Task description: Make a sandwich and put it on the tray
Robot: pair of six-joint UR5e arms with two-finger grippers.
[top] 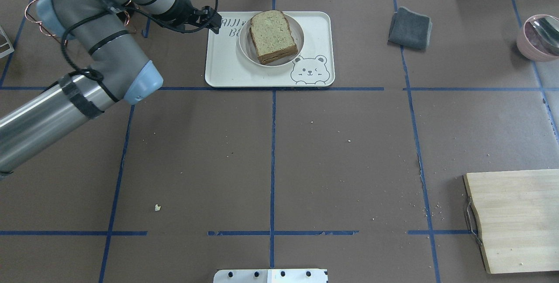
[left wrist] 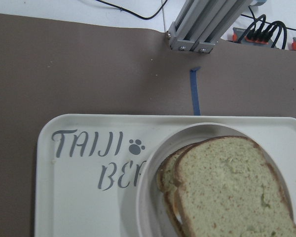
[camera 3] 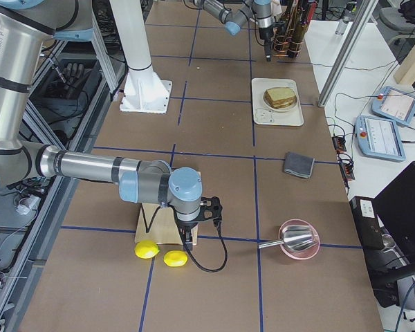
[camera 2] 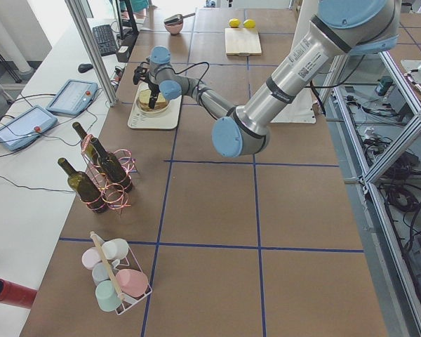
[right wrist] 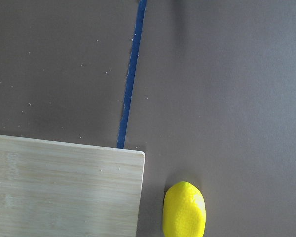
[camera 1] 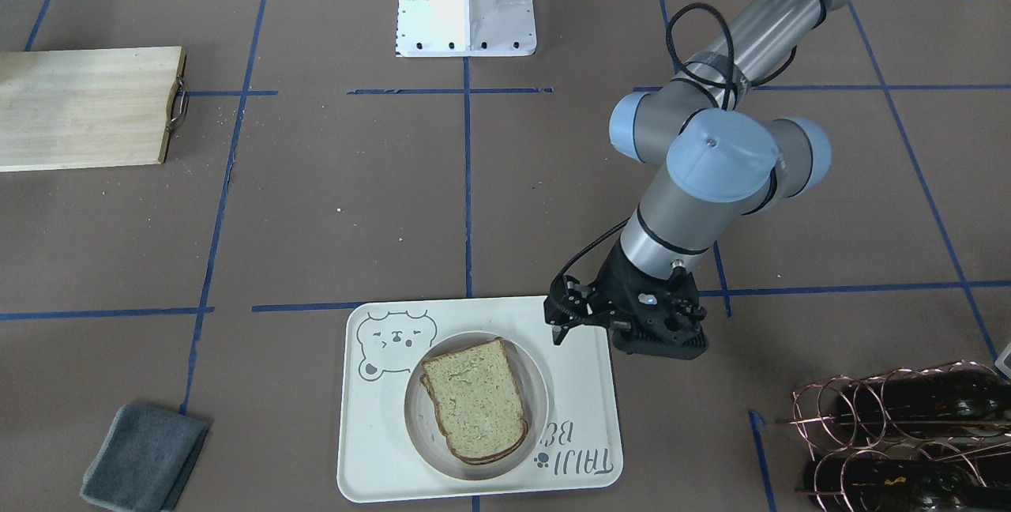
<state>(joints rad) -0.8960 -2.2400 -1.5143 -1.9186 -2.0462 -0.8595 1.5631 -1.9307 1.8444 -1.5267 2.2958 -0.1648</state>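
Sandwich on tray, mid far edge; long axis runs near-far, domed top pointing far. It's just right of L claw, not touching. Claw state: can't tell.

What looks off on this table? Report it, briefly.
The sandwich on the tray has its top slice skewed, so the lower slice peeks out at one edge. Crumbs lie scattered over the table, most near the wooden board. Nothing else stands out.
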